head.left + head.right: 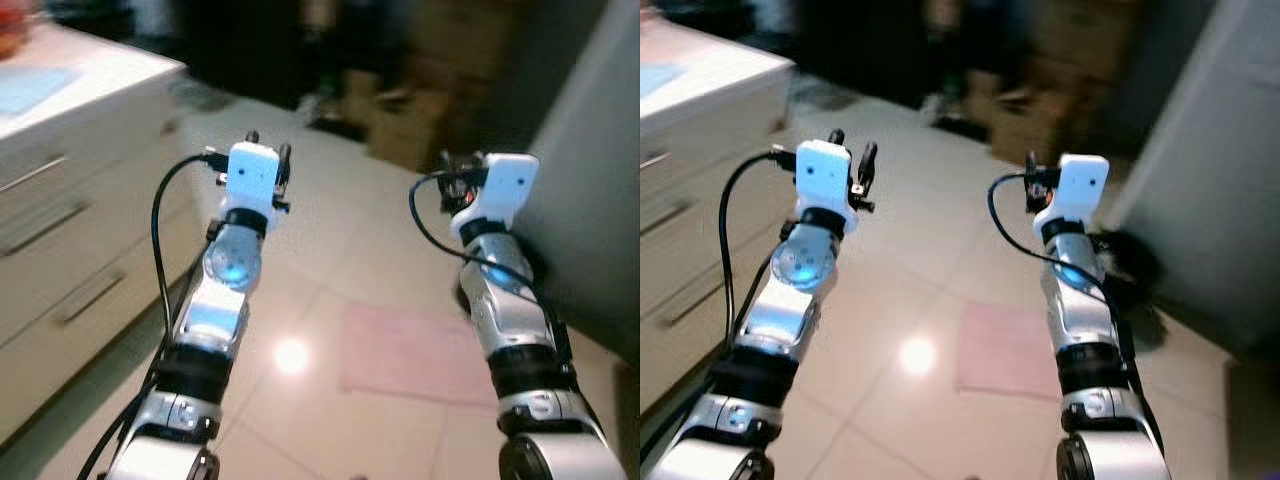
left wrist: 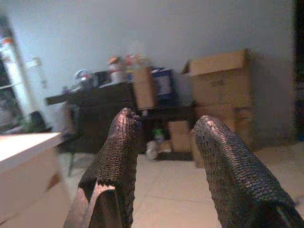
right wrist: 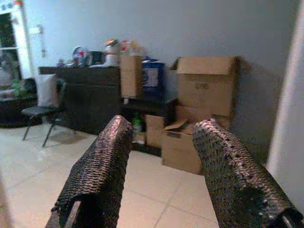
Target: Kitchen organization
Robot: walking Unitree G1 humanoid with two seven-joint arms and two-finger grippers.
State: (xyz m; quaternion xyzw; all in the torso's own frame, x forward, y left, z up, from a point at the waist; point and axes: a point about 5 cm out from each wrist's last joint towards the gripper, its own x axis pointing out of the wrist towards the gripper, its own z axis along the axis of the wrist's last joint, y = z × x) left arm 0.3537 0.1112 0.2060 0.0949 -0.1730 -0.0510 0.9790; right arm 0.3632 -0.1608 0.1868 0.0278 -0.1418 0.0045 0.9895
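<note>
Both silver arms are raised in front of me over a tiled floor. My left gripper [image 1: 268, 146] points forward and its two black fingers [image 2: 118, 156] stand apart with nothing between them. At about the same height, my right gripper [image 1: 460, 165] is also open and empty, its fingers [image 3: 102, 161] spread. A white kitchen counter [image 1: 90, 75] with drawer handles runs along my left. A pale blue flat item [image 1: 30, 90] lies on it. The eye views are blurred.
A pink mat [image 1: 410, 350] lies on the floor between the arms. A pale wall or panel [image 1: 590, 200] stands close on the right. Ahead are stacked cardboard boxes [image 3: 204, 80], a dark sideboard [image 3: 90, 95] with jars on top, and a chair [image 3: 42, 111].
</note>
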